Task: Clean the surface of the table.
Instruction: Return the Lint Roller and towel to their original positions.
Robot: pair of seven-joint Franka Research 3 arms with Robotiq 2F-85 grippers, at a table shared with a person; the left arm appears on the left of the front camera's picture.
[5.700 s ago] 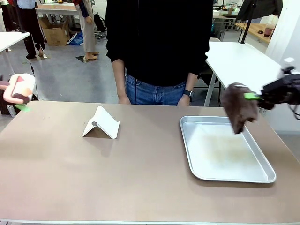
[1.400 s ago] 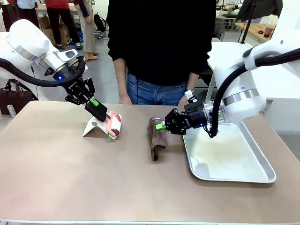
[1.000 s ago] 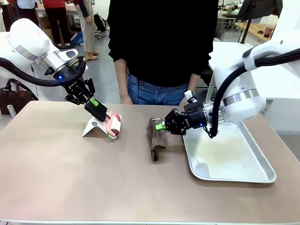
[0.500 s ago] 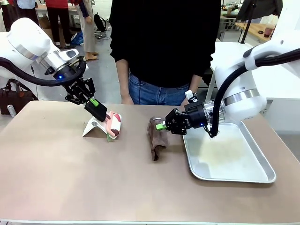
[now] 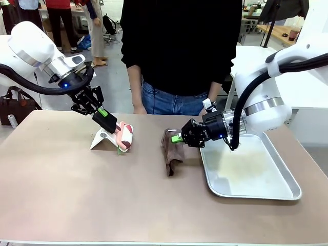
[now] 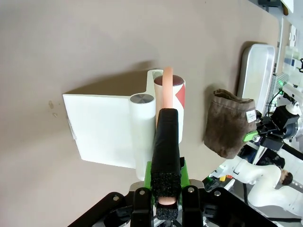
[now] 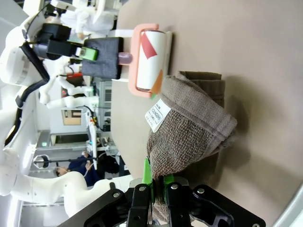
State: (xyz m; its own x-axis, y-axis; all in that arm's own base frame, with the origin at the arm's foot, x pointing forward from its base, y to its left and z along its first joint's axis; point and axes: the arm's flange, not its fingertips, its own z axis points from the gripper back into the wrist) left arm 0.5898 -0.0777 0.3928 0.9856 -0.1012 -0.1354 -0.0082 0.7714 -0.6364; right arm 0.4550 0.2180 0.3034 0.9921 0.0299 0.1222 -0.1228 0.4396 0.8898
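At frame centre the right gripper (image 5: 178, 139), clamped on the brown cloth (image 5: 171, 151), dangles it over the table (image 5: 77, 195), bare beige top stretching toward the lower frame, while the left gripper (image 5: 109, 121), upper left, pinches a lint roller (image 5: 124, 137).

Even, bright overhead lighting with soft short shadows on the matte surface (image 5: 77, 195), a mild sheen on the tray (image 5: 246, 174), sharp focus in the front view, and, in both wrist views, wide-angle bending at the edges and slight blur on the nearest black finger (image 6: 165, 156).
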